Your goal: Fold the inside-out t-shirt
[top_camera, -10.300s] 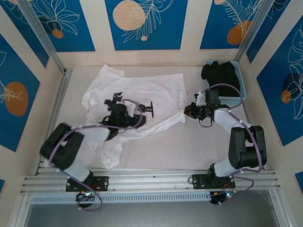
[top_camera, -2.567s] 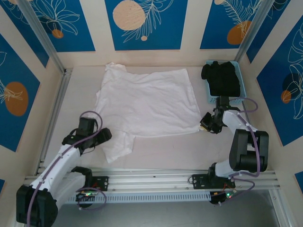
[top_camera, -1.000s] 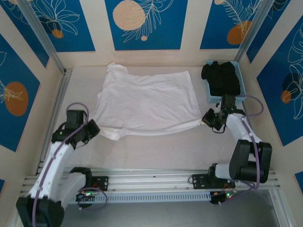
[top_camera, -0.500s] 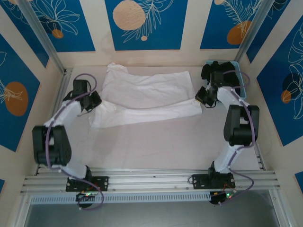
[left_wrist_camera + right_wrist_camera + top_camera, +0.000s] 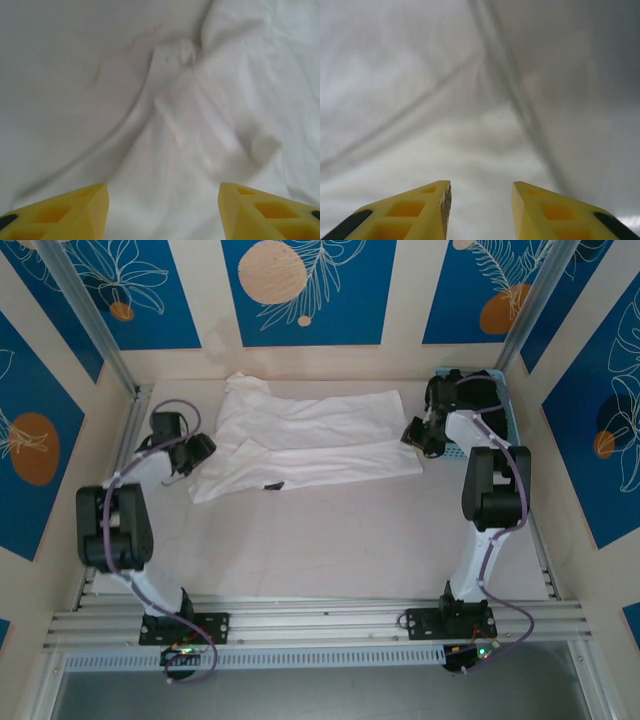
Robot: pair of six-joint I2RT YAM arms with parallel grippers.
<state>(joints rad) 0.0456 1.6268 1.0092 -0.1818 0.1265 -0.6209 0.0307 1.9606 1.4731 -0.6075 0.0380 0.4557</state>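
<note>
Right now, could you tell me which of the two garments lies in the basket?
The black garment, bunched in the blue basket at far right; the white t-shirt lies flat on the table.

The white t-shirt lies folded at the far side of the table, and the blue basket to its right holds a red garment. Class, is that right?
No. The top view shows the garment in the blue basket is black, not red. The rest holds: the white t-shirt lies folded at the far side of the table.
</note>
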